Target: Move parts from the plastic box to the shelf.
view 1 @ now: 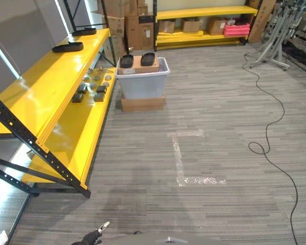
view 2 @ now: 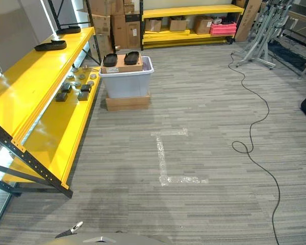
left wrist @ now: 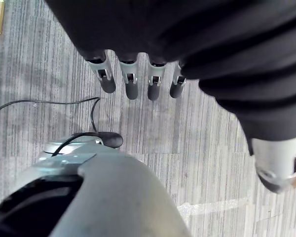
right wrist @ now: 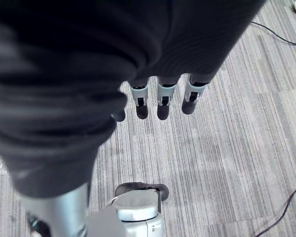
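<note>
A grey striped carpet floor (view 1: 219, 102) fills a storeroom seen from the robot's head. At about eleven o'clock, well ahead, stands a pale translucent plastic box (view 1: 142, 81) resting on a flat cardboard slab (view 1: 143, 103). Across the top of the box lies a brown cardboard piece (view 1: 137, 65), with two black oval parts (view 1: 126, 61) sitting on it, one at each end. Just beside the box, at about ten o'clock, runs a long yellow shelf (view 1: 46, 92) on a black frame, with an upper and a lower board. The lower board holds a cluster of small parts (view 1: 93, 86), some round and grey, some dark and blocky, near the box end. The upper board carries two long black parts (view 1: 68, 47) toward its far end. Pale tape marks (view 1: 186, 153) form an angled shape on the carpet at twelve o'clock, nearer the robot. A second yellow rack (view 1: 204, 23) with cardboard boxes and a pink crate (view 1: 236, 29) lines the far wall at one o'clock. The left hand (left wrist: 133, 81) hangs over bare carpet, fingers straight and relaxed, holding nothing. The right hand (right wrist: 160, 101) likewise hangs over carpet, fingers extended, empty.
</note>
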### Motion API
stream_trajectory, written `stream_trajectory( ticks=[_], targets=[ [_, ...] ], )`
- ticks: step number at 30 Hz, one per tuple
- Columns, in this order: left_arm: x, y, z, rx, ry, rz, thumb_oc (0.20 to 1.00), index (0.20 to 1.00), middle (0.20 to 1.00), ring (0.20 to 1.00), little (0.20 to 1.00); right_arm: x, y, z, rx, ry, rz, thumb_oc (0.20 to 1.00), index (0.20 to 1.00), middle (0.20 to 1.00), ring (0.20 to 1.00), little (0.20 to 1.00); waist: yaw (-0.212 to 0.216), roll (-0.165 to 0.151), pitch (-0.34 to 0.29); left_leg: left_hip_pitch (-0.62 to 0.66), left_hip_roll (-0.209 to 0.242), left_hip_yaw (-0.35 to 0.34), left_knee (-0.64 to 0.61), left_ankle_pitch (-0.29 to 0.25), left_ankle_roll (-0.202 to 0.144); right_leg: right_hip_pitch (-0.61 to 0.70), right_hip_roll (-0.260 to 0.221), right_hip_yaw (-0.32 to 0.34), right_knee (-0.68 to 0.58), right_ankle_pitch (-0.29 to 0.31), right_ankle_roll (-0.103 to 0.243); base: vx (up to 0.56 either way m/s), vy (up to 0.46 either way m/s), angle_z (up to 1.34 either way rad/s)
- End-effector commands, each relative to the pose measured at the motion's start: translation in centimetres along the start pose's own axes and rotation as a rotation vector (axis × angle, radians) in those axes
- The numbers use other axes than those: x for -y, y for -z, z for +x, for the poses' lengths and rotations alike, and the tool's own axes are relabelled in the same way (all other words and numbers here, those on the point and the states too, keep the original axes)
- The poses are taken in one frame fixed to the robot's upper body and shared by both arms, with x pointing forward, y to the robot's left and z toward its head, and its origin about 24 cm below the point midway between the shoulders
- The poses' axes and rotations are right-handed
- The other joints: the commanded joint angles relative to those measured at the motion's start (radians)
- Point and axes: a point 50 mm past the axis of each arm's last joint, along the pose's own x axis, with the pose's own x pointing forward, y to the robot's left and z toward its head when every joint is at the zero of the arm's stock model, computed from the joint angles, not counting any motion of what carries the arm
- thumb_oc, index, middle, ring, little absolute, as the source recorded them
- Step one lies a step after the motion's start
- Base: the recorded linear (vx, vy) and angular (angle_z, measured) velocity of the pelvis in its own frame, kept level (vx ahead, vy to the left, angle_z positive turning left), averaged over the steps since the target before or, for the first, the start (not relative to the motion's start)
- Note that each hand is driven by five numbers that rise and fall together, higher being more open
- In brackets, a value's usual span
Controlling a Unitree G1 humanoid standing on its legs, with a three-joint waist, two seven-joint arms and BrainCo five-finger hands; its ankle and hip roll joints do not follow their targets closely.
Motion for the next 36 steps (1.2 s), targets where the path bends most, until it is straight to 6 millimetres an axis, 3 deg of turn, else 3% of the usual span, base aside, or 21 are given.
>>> stream_trajectory(
  ticks=[1,8,26,28,36],
  targets=[
    [-0.2,-1.8,0.3,0.051,-0.009,0.01,1.0,1.0,1.0,1.0,1.0,-0.2,-0.3,0.0,-0.015,0.0,-0.019,1.0,1.0,1.0,1.0,1.0,-0.003,-0.036,0.002,0.039,-0.034,-0.074,-0.067,-0.045,-0.003,0.168,-0.049,-0.02,-0.373,0.24,0.124,0.0,0.0,0.0],
    [-0.8,-1.1,0.3,-0.012,-0.118,0.026,1.0,1.0,1.0,1.0,1.0,-0.9,0.1,0.0,-0.027,-0.014,-0.009,1.0,1.0,1.0,1.0,1.0,-0.01,-0.044,0.001,0.041,-0.029,-0.064,-0.067,-0.044,-0.006,0.167,-0.047,-0.015,-0.373,0.245,0.123,0.0,0.0,0.0],
    [-0.9,-0.6,0.3,-0.06,-0.193,0.013,1.0,1.0,1.0,1.0,1.0,-1.1,-0.4,-0.1,-0.019,-0.012,-0.05,1.0,1.0,1.0,1.0,1.0,-0.012,-0.053,0.007,0.047,-0.031,-0.067,-0.067,-0.046,-0.002,0.173,-0.049,-0.016,-0.372,0.246,0.122,0.0,0.0,0.0],
    [-1.0,-0.7,0.3,-0.058,-0.204,0.004,1.0,1.0,1.0,1.0,1.0,-1.1,-0.8,-0.1,0.019,-0.009,-0.091,1.0,1.0,1.0,1.0,1.0,-0.01,-0.054,0.007,0.048,-0.032,-0.068,-0.067,-0.047,-0.001,0.174,-0.05,-0.017,-0.372,0.246,0.122,0.04,0.031,-0.02],
    [-1.0,-2.0,0.4,0.047,-0.183,-0.084,1.0,1.0,1.0,1.0,1.0,-0.5,-4.0,-0.4,0.181,-0.03,0.167,1.0,1.0,1.0,1.0,1.0,-0.009,-0.043,0.009,0.051,-0.053,-0.069,-0.055,-0.053,0.016,0.154,-0.073,0.002,-0.326,0.24,0.131,0.07,0.098,-0.06]
  ],
)
